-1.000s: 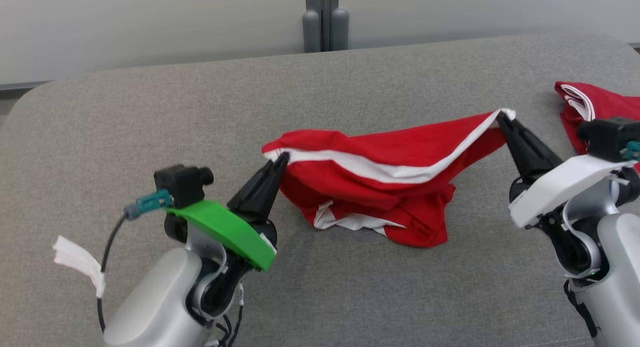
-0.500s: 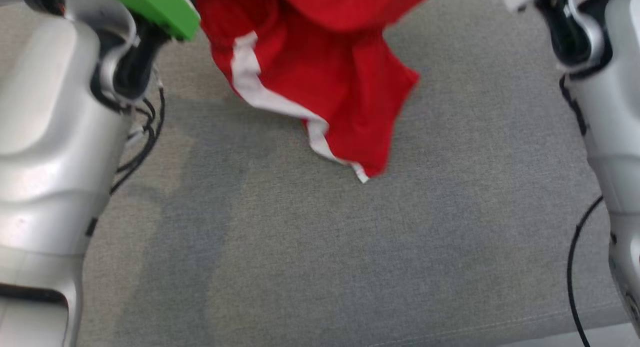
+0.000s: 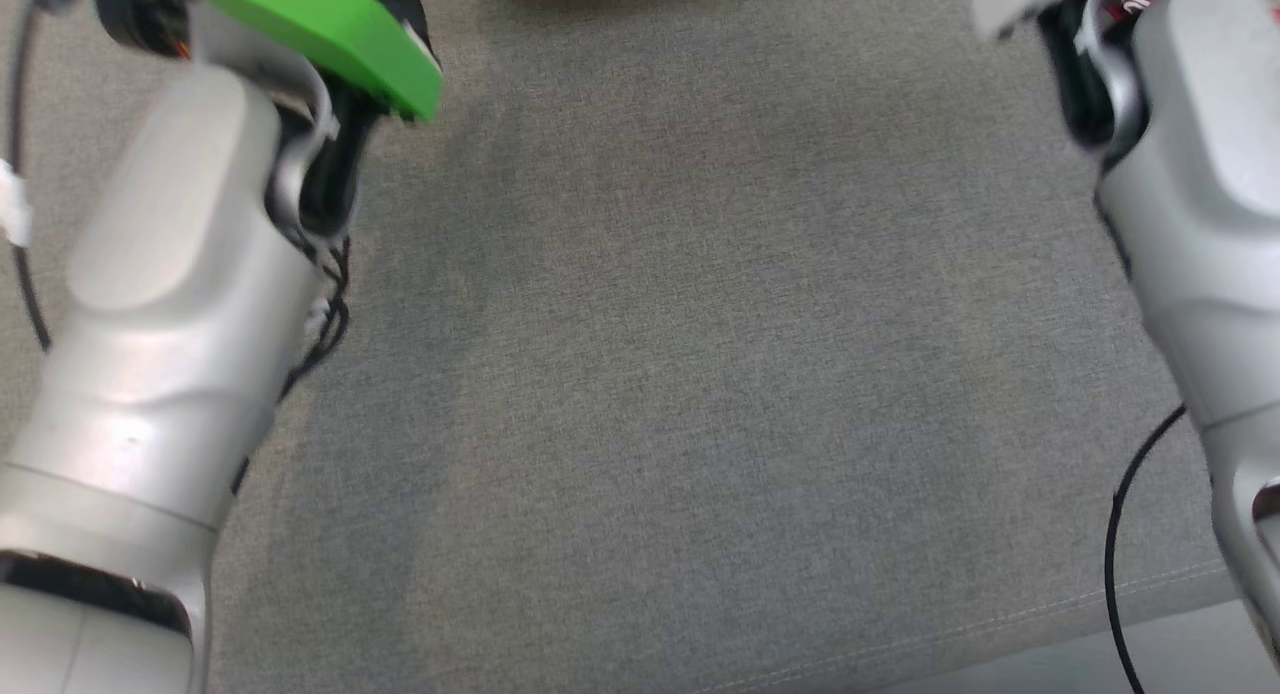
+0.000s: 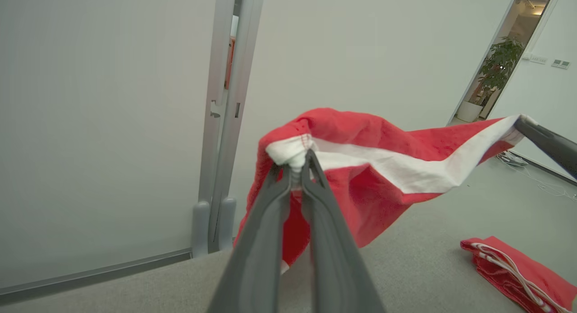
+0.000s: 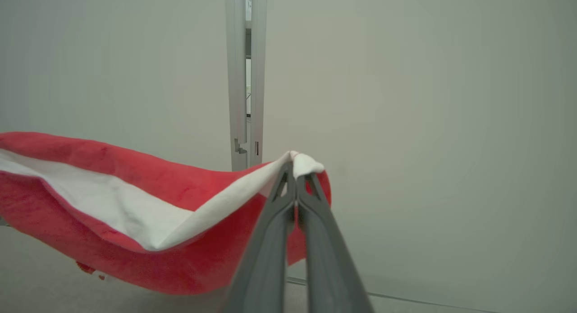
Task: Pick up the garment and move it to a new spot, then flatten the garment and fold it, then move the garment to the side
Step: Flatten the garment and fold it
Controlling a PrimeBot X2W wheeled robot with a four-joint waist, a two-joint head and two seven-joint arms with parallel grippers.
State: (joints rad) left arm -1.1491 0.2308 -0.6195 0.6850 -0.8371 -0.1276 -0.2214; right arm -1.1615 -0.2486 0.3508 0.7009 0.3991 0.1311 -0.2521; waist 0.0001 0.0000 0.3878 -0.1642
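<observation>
The garment (image 4: 383, 137) is red with a white band and hangs in the air, stretched between both grippers above the grey padded surface (image 4: 414, 259). In the left wrist view my left gripper (image 4: 297, 166) is shut on one bunched white corner of the band. My right gripper (image 5: 295, 168) is shut on the opposite white corner, with the garment (image 5: 112, 168) sagging away to the left in the right wrist view. Its dark finger (image 4: 545, 144) also reaches in from the right edge of the left wrist view. The head view holds both pale forearms (image 3: 170, 304) (image 3: 1200, 204) over the surface.
A second red garment (image 4: 514, 268) with white trim lies folded on the grey surface to the right. A pale wall with a grey metal post (image 4: 225, 123) stands behind the surface. The surface's front edge (image 3: 1000, 624) runs across the lower right of the head view.
The head camera has tilted down, so the picture has shifted. The garment, partly resting on the surface a second ago, has been lifted clear of it by both grippers.
</observation>
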